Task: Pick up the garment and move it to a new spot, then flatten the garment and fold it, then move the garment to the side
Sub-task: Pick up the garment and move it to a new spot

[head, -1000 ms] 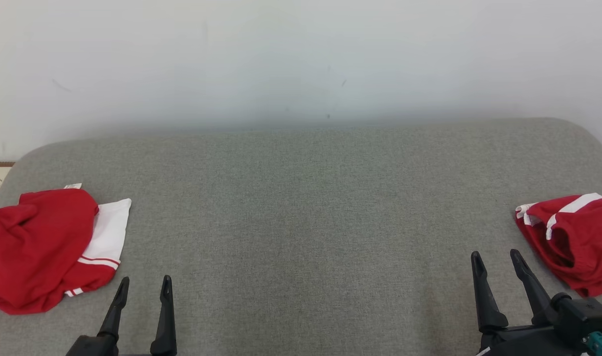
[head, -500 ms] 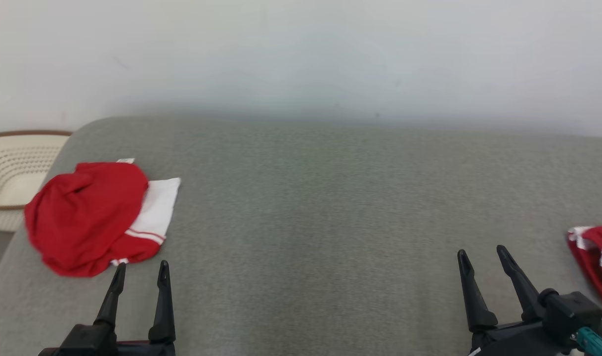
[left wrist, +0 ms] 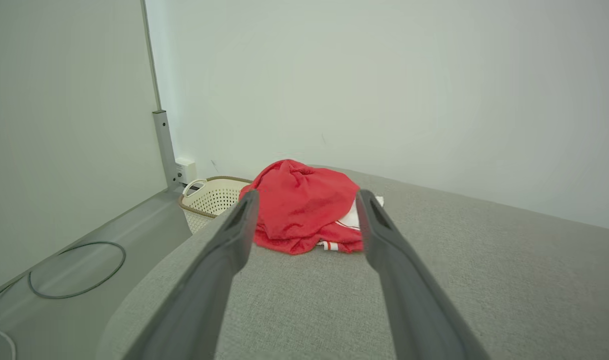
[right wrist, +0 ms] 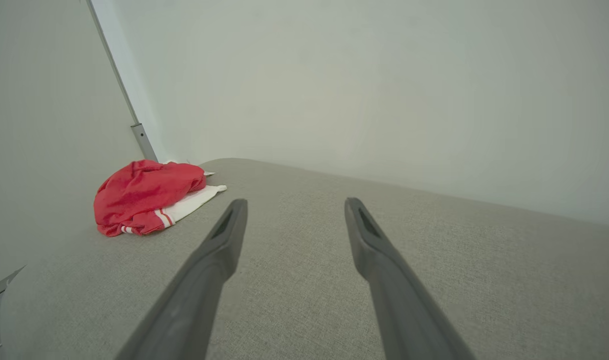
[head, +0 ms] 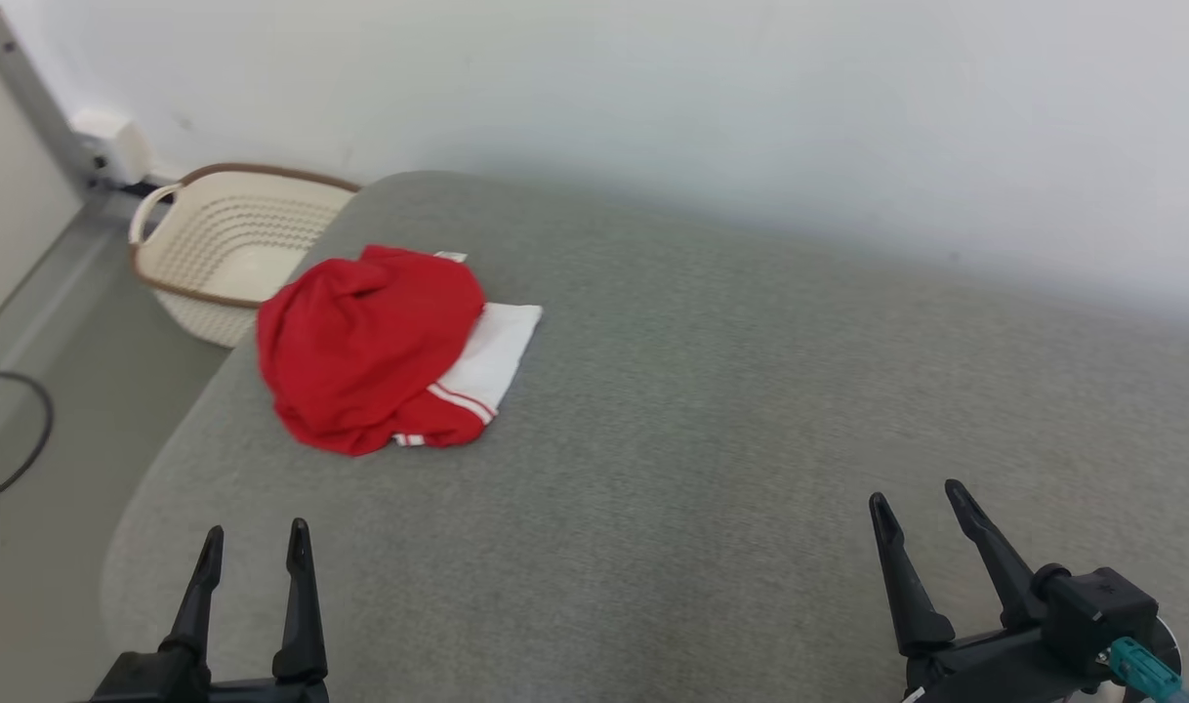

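Lying in a crumpled heap near the far left corner of the grey upholstered surface (head: 712,410), the red garment (head: 360,351) shows a white panel at its right side, with thin white stripes along the red hem nearest the robot. A small white tag pokes out at its far edge. It rests on the fabric, its left side reaching the rounded edge.

The left pincer (head: 256,529) hovers low over the near left part of the surface, its two dark fingers spread apart and holding nothing. In the left wrist view the garment (left wrist: 299,205) sits framed between those fingers, well ahead of their tips. The right pincer (head: 917,493) hangs over the near right part, fingers likewise apart and empty, well away from the garment (right wrist: 139,195), which appears far off to the left in the right wrist view.

Beyond the surface's left corner a cream perforated laundry basket (head: 204,312) with a brown rim stands on the floor (head: 87,391) against the pale wall (head: 751,98). A dark cable (head: 48,425) loops across the floor nearby.
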Controlling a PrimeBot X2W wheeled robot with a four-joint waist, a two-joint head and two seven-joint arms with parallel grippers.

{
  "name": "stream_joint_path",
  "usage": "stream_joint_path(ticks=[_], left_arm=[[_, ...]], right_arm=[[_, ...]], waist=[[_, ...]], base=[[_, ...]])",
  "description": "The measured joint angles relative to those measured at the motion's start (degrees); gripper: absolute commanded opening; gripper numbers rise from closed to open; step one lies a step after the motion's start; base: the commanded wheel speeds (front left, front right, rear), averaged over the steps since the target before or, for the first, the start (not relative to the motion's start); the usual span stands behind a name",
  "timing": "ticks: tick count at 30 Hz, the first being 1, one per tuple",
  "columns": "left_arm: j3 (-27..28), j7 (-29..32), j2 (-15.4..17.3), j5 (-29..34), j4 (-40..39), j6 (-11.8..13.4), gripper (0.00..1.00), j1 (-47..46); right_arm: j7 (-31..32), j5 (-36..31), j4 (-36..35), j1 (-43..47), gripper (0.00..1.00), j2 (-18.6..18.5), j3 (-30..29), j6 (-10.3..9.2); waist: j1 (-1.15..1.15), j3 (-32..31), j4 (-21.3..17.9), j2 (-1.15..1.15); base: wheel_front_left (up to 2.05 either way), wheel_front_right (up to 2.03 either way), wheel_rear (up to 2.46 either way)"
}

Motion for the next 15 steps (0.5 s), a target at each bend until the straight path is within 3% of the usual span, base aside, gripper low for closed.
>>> stream_joint_path(ticks=[7, 15], left_arm=[[0.43, -0.01, -0.26, 0.00, 0.00, -0.16, 1.00, 0.12], [0.65, -0.08, -0.88, 0.01, -0.11, -0.55, 1.00, -0.04]], right_arm=[[0.00, 0.47, 0.14, -0.14, 1.00, 0.00, 0.45, 0.00], [0.04, 0.74, 0.23, -0.58, 1.00, -0.21, 0.59, 0.00]], waist=[[0.00, 0.33, 2.94, 0.00], [0.00, 0.96, 2.73, 0.00]], base=[[0.00, 0.00, 0.00], [0.00, 0.00, 0.00]])
